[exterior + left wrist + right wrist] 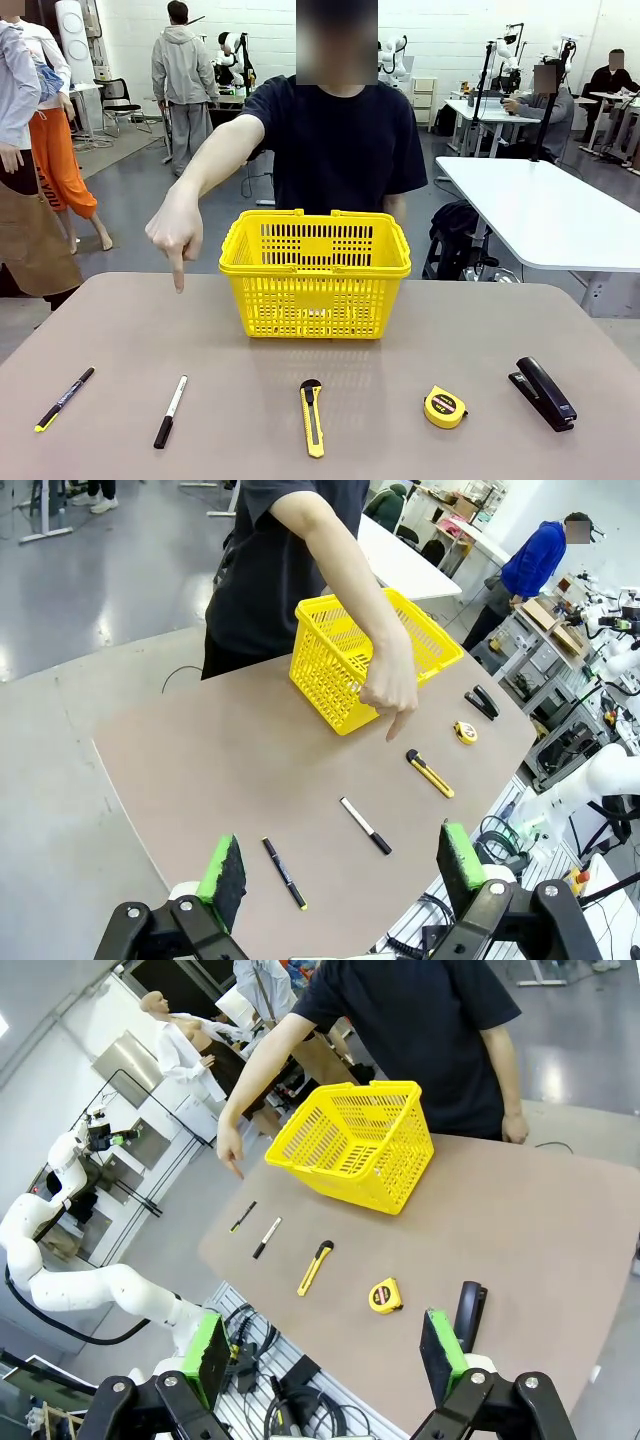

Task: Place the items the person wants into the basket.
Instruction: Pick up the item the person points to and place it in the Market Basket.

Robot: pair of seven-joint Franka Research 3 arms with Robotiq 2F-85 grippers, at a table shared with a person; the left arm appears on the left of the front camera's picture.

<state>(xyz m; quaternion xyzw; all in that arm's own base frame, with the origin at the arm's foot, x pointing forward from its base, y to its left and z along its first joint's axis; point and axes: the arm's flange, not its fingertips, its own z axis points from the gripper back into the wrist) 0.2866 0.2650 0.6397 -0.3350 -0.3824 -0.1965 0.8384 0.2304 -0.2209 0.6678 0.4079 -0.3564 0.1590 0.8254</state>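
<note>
- The left gripper (341, 855), seen in its wrist view, hangs high above the table with its green-padded jaws spread wide and nothing between them.
- A thin black pen with yellow ends (64, 399) lies farthest left in the near row on the table (120, 330).
- The person's hand (176, 232) reaches over the table's left part, index finger pointing straight down behind the pen and the black marker (170, 411); which of the two it means I cannot tell.
- The yellow-and-black utility knife (312, 417) lies in the middle of the row.
- Behind the knife, the yellow basket (315, 270) stands upright just in front of the person.
- A round yellow tape measure (444, 407) and a black stapler (542, 393) lie to the right.
- The right gripper (322, 1350) is also wide open and empty, high above the table.
</note>
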